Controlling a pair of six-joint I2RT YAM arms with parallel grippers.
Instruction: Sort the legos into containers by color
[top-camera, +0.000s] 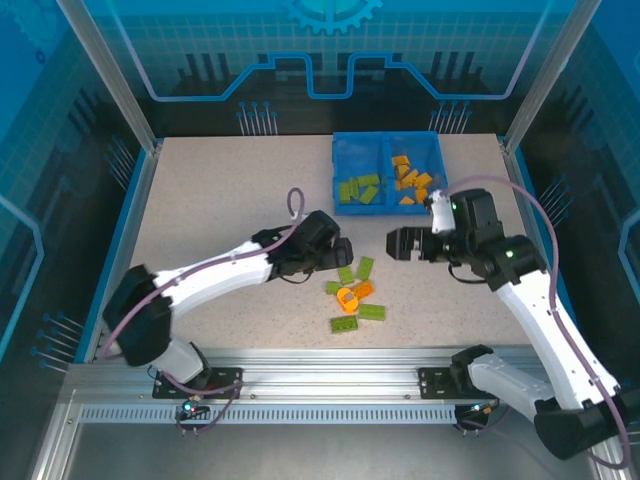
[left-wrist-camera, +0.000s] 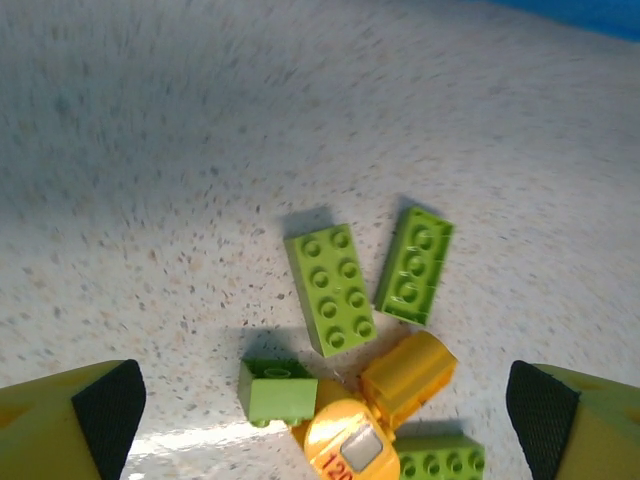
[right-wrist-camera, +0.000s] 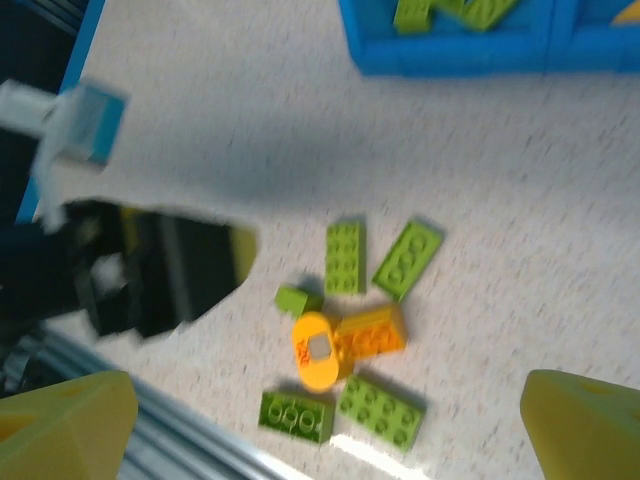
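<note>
Lime legos (left-wrist-camera: 332, 288), left pincer (left-wrist-camera: 325, 412) seemingly parted

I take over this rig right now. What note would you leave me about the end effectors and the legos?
Left end effector: open, empty, beside the loose green bricks.
Right end effector: open, empty, on their other side, nearer the blue bin.
Done: sorted green legos lie in its left compartment, sorted orange legos in its right.
Left: five loose green bricks and two loose orange pieces on the table.
</note>
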